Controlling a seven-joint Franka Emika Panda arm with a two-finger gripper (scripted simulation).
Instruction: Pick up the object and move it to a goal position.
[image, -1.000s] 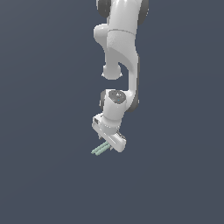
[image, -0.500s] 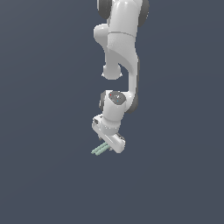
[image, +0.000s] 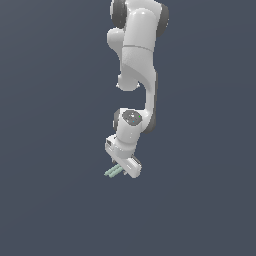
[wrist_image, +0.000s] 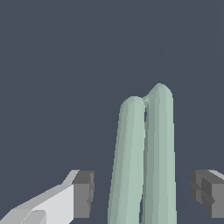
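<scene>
The object, a pale mint-green bar (image: 113, 172) made like two joined rods, lies on the dark grey floor. In the exterior view the white gripper (image: 119, 171) is right over it, and one end of the bar sticks out toward the exterior view's left. In the wrist view the bar (wrist_image: 144, 153) runs lengthwise between the two grey fingertips (wrist_image: 83, 192). There is a gap between the bar and each fingertip. The gripper (wrist_image: 144, 191) is open and straddles the bar without touching it.
The dark grey floor (image: 55, 210) fills both views. The white arm (image: 137, 60) hangs down from the top of the exterior view. Nothing else shows.
The gripper has come down a little onto the bar. The bar has not moved.
</scene>
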